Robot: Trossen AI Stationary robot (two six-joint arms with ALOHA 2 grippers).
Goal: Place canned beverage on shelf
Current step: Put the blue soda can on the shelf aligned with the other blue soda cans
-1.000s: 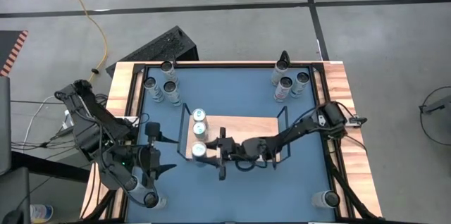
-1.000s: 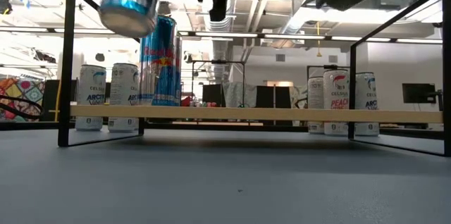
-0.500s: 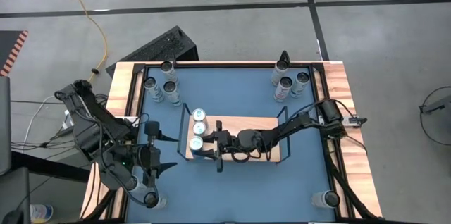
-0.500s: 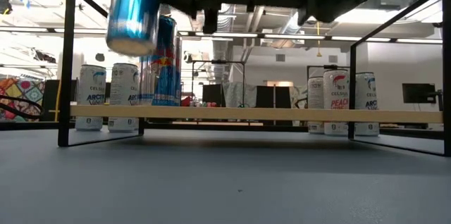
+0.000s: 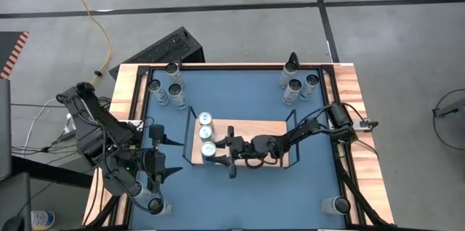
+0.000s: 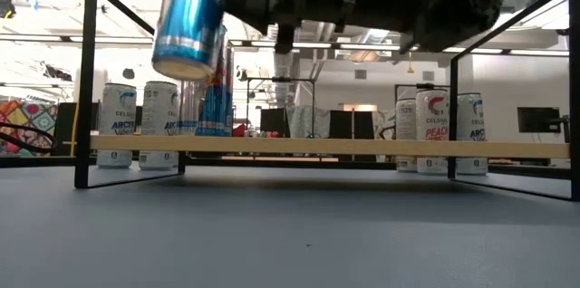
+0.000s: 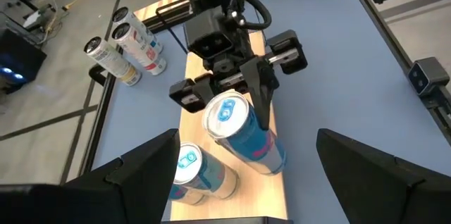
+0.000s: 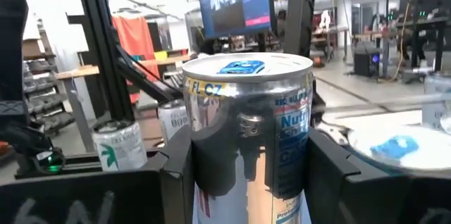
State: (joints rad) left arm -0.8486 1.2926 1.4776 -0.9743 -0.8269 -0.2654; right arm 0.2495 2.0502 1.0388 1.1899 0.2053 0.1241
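Over the last second the right claw [image 5: 220, 152] has been lowering its tall blue-and-silver aluminium beverage can [image 5: 209, 150] slightly, and the can is now hanging above the board next to the two cans already standing there.

From above, the light-wood shelf board in its thin black wire frame [image 5: 254, 127] is lying mid-table on the blue table [image 5: 240, 93], with two silver-topped cans [image 5: 205, 126] lined up at its left end. The left claw [image 5: 161, 156] is waiting, fingers spread wide and empty, off the shelf's left end.

At table height, the carried can [image 6: 188, 21] is hanging tilted, well clear of the board [image 6: 326, 148], and overlapping the standing blue can [image 6: 216, 84] behind it; whether they are touching is hard to judge from here.

Through the left wrist camera, the right claw [image 7: 236, 101] is closing half-way around the can [image 7: 236, 129] below its rim, and the can is leaning just beside a standing neighbour [image 7: 194, 171].

Through the right wrist camera, the can [image 8: 246, 132] is filling the gap between the dark fingers [image 8: 176, 182].

Lowering it while tilted is risking a landing on the bottom edge and a topple; drifting sideways is risking knocking the neighbours over.
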